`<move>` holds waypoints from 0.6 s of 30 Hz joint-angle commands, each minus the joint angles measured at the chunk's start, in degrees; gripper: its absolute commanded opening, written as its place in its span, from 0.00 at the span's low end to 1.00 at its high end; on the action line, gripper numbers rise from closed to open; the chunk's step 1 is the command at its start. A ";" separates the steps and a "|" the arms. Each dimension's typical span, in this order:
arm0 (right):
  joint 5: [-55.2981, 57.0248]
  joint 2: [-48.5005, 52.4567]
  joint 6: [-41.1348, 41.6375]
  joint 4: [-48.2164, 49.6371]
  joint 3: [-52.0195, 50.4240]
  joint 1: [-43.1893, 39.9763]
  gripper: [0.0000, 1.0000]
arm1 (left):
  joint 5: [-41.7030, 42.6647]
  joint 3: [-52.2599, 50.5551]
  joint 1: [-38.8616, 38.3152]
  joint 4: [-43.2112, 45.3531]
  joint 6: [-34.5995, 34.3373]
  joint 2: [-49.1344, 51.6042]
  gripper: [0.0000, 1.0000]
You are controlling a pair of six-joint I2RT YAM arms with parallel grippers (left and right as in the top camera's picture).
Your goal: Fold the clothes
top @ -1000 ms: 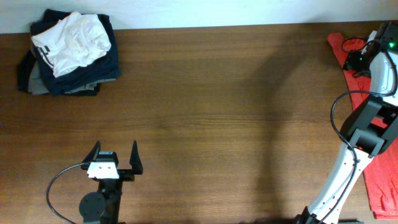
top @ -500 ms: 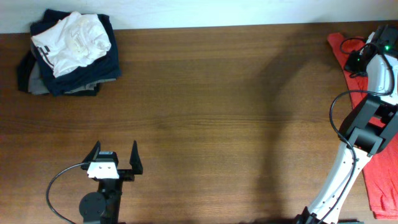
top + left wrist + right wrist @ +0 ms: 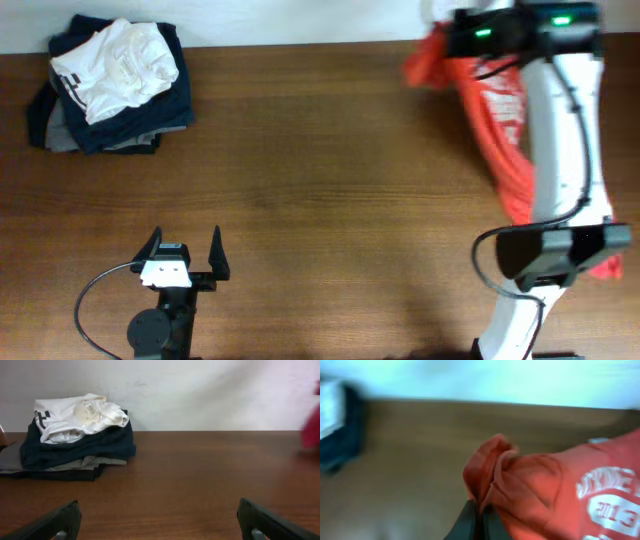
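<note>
The clothes, a red-orange t-shirt [image 3: 500, 130] with white lettering, trail from the table's back edge down along the right side. My right gripper [image 3: 438, 45] is at the back of the table, shut on a bunched fold of the shirt. In the blurred right wrist view the two dark fingers [image 3: 470, 520] press together on that fold of the t-shirt [image 3: 540, 490] at my right gripper [image 3: 480, 508]. My left gripper [image 3: 185, 243] stands open near the front left edge, nothing between its fingers. In the left wrist view, bare wood lies under my left gripper [image 3: 157, 507].
A stack of folded garments [image 3: 110, 85], navy and grey with a white one on top, sits at the back left corner; the same garment stack [image 3: 75, 435] shows against the white wall. The brown wooden table [image 3: 320, 180] spans the view.
My right gripper has shut on the red-orange shirt and swung left from the far right edge, lifting the shirt up. The left arm has not moved.
</note>
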 commanded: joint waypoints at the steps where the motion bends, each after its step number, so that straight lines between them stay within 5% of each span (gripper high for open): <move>1: -4.92 -1.07 0.33 -3.48 0.57 14.47 0.04 | 0.00 -0.22 -0.20 -0.20 0.26 -0.31 0.99; 5: -4.63 -1.07 2.29 -3.80 0.57 32.02 0.04 | 0.00 -0.22 -0.20 -0.20 0.26 -0.31 0.99; 6: -2.54 -1.07 2.21 -3.80 0.57 34.53 0.21 | 0.00 -0.22 -0.20 -0.20 0.26 -0.31 0.99; 7: 0.81 -1.07 2.21 -3.82 0.59 35.65 0.53 | 0.00 -0.22 -0.20 -0.20 0.26 -0.31 0.99; 8: 1.81 -1.14 2.23 -3.80 0.61 35.43 0.58 | 0.00 -0.22 -0.20 -0.20 0.26 -0.31 0.99; 9: 1.77 -1.46 2.23 -3.91 0.61 33.97 0.98 | 0.00 -0.22 -0.20 -0.20 0.26 -0.31 0.99; 14: 1.25 -4.94 2.27 -8.37 0.61 21.00 0.99 | 0.00 -0.22 -0.20 -0.20 0.26 -0.31 0.99; 18: -1.40 -5.57 2.64 -21.42 0.52 12.24 0.99 | 0.04 -0.22 -0.20 -0.17 0.26 -0.31 0.99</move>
